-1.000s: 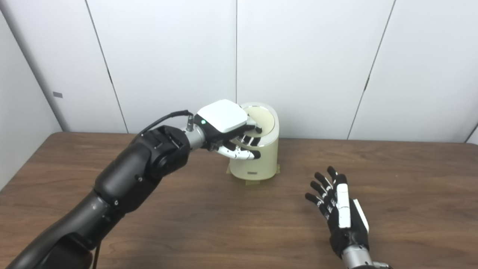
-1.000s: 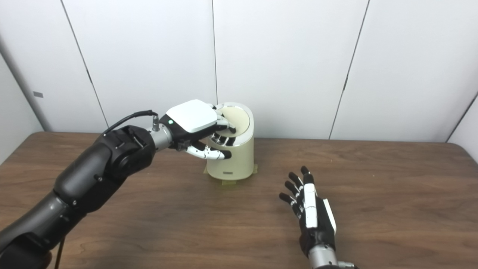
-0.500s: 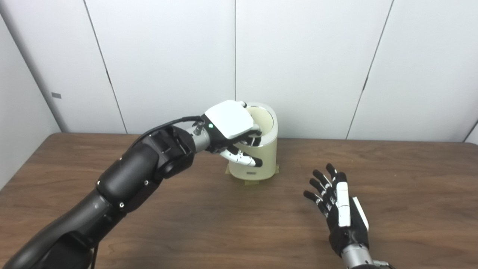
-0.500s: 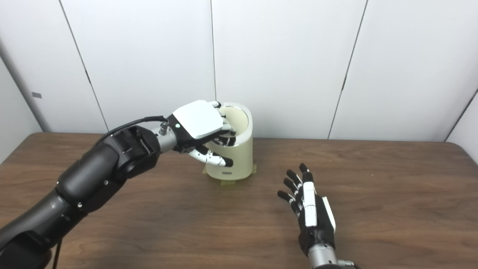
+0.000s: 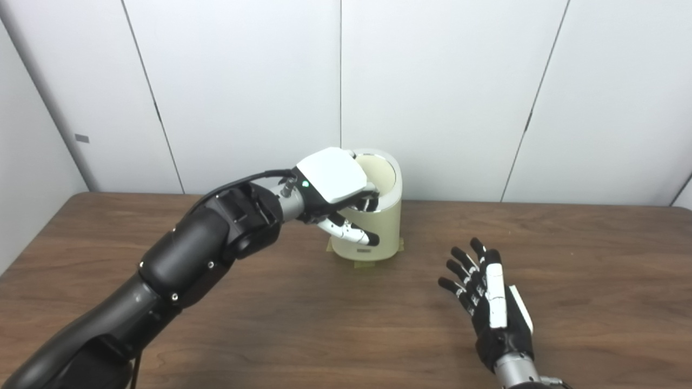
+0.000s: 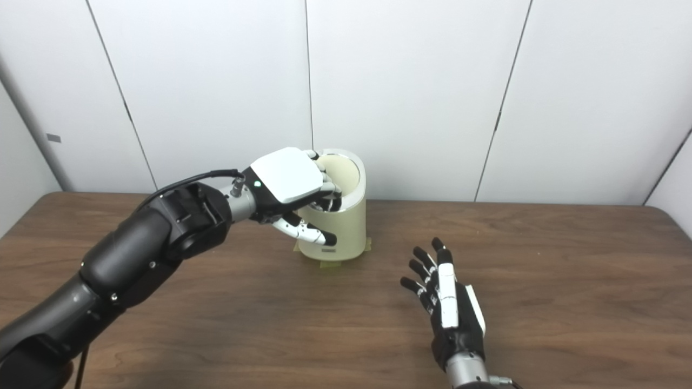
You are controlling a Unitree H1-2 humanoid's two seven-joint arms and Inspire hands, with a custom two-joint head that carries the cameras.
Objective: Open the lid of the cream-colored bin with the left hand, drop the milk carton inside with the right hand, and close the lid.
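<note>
Two hands show: left hand (image 5: pixel 336 186) curls over the bin (image 5: pixel 373 227) lid (image 5: pixel 377 172) at twelve o'clock; right hand (image 5: pixel 489 302), fingers spread, empty. Press evenly; no carton visible.

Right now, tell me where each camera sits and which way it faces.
Left eye view: on the head, looking forward and down at the table; both arms enter from below, left hand at the cream-colored bin, right hand open over the table.
Right eye view: beside it, facing the same way; the bin sits further left in the picture.
Shared: bin, both hands, table, white wall panels.
</note>
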